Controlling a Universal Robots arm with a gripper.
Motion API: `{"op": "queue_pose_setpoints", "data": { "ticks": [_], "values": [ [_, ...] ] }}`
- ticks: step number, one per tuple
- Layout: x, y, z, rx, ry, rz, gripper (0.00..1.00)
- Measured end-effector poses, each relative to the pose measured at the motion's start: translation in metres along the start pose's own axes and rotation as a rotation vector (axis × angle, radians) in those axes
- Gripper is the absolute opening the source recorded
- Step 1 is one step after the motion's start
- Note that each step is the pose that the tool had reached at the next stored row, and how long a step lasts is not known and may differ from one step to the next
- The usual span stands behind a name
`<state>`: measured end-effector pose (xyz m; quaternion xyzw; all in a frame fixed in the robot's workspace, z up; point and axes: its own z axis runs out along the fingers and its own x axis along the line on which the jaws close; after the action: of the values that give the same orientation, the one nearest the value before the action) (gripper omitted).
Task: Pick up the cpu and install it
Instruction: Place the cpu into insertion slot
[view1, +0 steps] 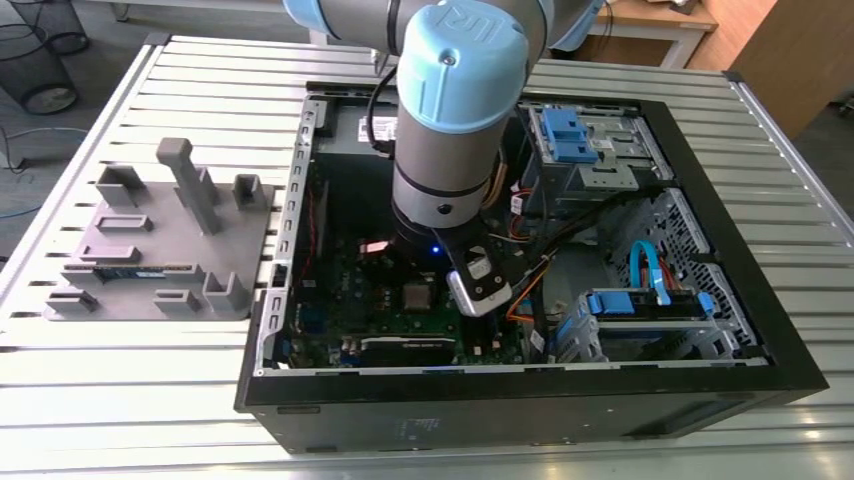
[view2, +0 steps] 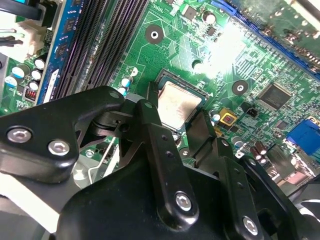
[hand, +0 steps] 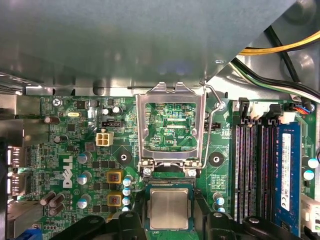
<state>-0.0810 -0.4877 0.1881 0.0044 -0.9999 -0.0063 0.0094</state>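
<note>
Your gripper (view2: 176, 104) hangs over the flat, square cpu (hand: 169, 209) (dull silver top) lying in its socket (hand: 170, 183); whether the claw pinches it, you cannot tell.

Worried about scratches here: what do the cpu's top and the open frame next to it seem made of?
The cpu top looks like matte silver metal, evenly grey with a soft sheen. The frame seems to be stamped sheet metal, brighter and glossier, with thin bent edges catching the light. Which metal either one is can't be told.
</note>
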Motion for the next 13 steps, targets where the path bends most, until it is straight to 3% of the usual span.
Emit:
{"op": "queue_pose_setpoints", "data": {
  "ticks": [13],
  "values": [
    [-0.0004,0.0000,0.0001,-0.0004,-0.0004,0.000,0.47]
  ]
}}
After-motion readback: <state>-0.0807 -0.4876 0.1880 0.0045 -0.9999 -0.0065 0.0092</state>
